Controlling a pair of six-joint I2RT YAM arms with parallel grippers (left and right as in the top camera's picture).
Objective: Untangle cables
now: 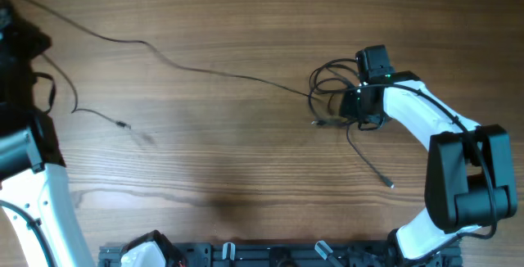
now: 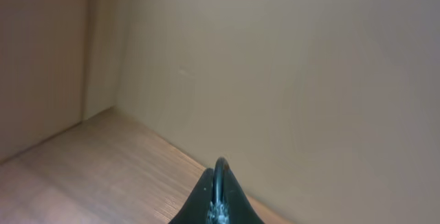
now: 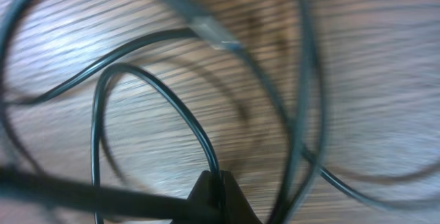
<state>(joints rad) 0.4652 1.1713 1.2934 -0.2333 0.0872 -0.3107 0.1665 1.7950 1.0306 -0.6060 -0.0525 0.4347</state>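
The cables are thin black cords. A loose bunch (image 1: 334, 83) lies right of centre in the overhead view. One long strand (image 1: 188, 68) runs from it to the far left. Another strand ends in a plug tip (image 1: 123, 124), and a third ends in a plug (image 1: 390, 185) at the front right. My right gripper (image 1: 355, 108) is down on the bunch, and in the right wrist view it (image 3: 218, 183) is shut on a cable loop (image 3: 148, 86), with a plug tip (image 3: 214, 35) nearby. My left gripper (image 2: 220, 176) is shut on a thin cable (image 2: 221, 163), raised at the table's far left edge.
The left arm (image 1: 29, 148) stands along the left edge. The right arm's base (image 1: 361, 253) is at the front right. A black rail with fittings (image 1: 246, 255) runs along the front edge. A beige wall (image 2: 289, 66) fills the left wrist view.
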